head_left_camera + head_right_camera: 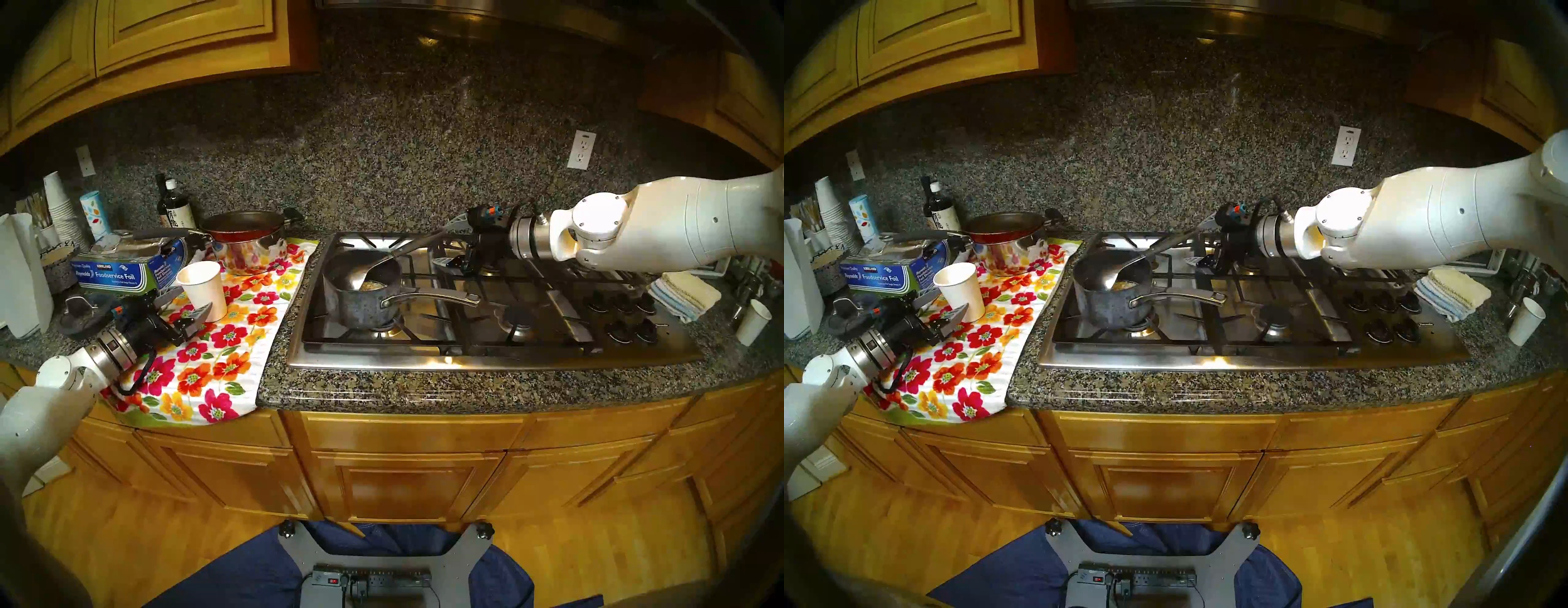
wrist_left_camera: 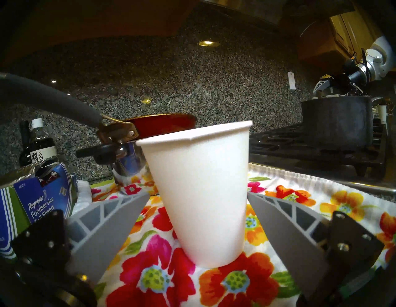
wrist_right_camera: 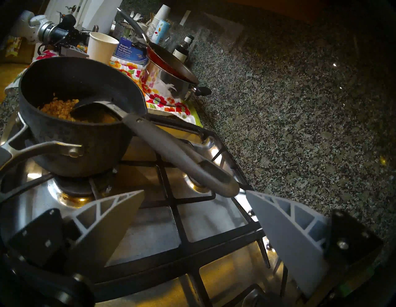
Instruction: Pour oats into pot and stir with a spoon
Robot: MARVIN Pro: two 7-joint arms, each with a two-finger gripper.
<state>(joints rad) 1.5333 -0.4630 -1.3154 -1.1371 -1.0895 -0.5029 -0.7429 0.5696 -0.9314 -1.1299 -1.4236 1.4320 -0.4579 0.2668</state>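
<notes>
Inside the pot point(image 3: 70, 137), oats point(image 3: 60, 108) surround the spoon point(image 3: 150, 137).

Left arm extended from lower left, wrist held about level. Left claw point(image 1: 186, 308) held wide open, grey fingers point(image 2: 107, 223) spread, nothing clamped. Right arm stretched in from right, wrist angled slightly downward. Right claw point(image 3: 195, 194) held wide open, fingers point(image 3: 285, 227) well parted, nothing gripped.
</notes>
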